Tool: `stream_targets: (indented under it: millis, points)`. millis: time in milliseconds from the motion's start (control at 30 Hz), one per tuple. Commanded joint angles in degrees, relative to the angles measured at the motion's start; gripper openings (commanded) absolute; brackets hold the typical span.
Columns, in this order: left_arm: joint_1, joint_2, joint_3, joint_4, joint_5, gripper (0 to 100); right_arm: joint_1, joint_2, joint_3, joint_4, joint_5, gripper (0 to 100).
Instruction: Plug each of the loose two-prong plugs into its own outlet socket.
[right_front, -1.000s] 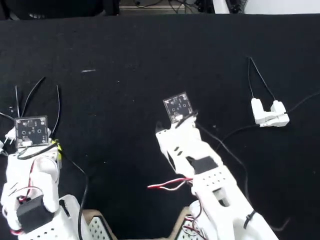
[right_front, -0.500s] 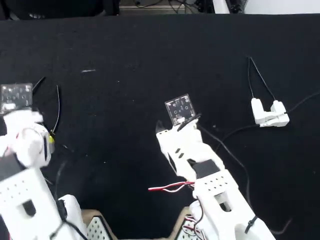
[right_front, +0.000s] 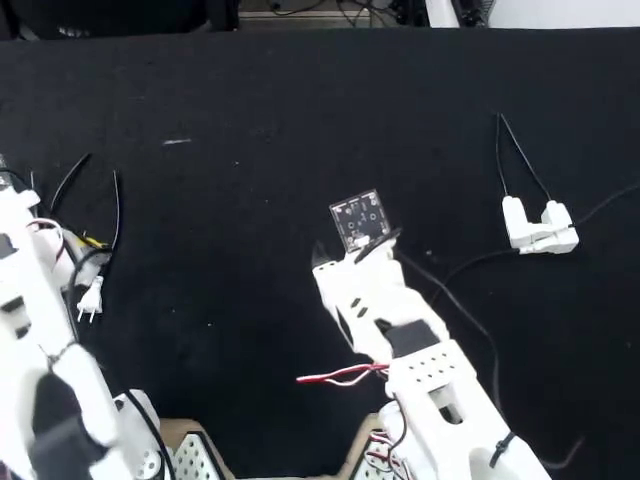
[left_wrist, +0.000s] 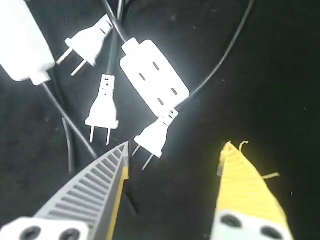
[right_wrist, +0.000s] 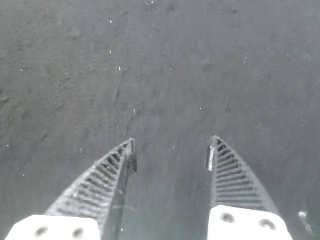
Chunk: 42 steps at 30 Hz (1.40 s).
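Note:
In the left wrist view a white outlet block (left_wrist: 155, 82) with several slots lies on the black cloth. Three loose white two-prong plugs lie around it: one beside its far end (left_wrist: 87, 42), one alongside it (left_wrist: 103, 107), and one at its near end (left_wrist: 154, 140). My left gripper (left_wrist: 176, 146) hangs open just above that nearest plug, holding nothing. From above, one plug (right_front: 90, 297) shows beside the left arm (right_front: 30, 290). My right gripper (right_wrist: 172, 141) stands open over bare cloth at the table's middle (right_front: 352, 248).
A second white socket piece (right_front: 540, 228) with black cords lies at the right of the table. A white adapter body (left_wrist: 22, 45) sits by the plugs. Black cords (right_front: 115, 210) loop at the far left. Red and white wires (right_front: 340, 373) hang off the right arm.
The left arm has lowered and swung towards the left edge, uncovering a plug on the cloth. The right arm has barely moved.

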Motion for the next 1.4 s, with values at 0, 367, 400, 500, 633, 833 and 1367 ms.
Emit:
stream_targets:
  millis: [0,367,400,500,633,833,1367]
  points:
    - [-0.4,5.6,-6.6,-1.2,6.2,29,-0.5,-1.6,-0.3,-1.4,0.1,21.9]
    - [-0.6,22.8,-18.6,-1.8,20.8,30,-0.5,-1.6,-0.1,-1.4,0.2,21.9]
    - [-0.7,24.6,-19.9,-1.8,21.2,30,-0.5,-1.6,-0.1,-1.4,0.2,21.9]
    - [-0.7,29.7,-23.7,-1.3,22.3,30,-0.5,-1.6,-0.1,-1.5,0.2,21.9]
    - [-0.3,35.9,-26.9,-1.6,22.6,30,-0.5,-1.6,-0.1,-1.5,0.2,21.9]
    - [-0.5,43.6,-32.8,-1.2,23.6,30,-0.5,-1.6,-0.1,-1.5,0.2,21.9]
    - [-0.4,46.5,-46.3,15.3,23.1,4,-0.5,-1.6,-0.2,-1.5,0.2,21.9]
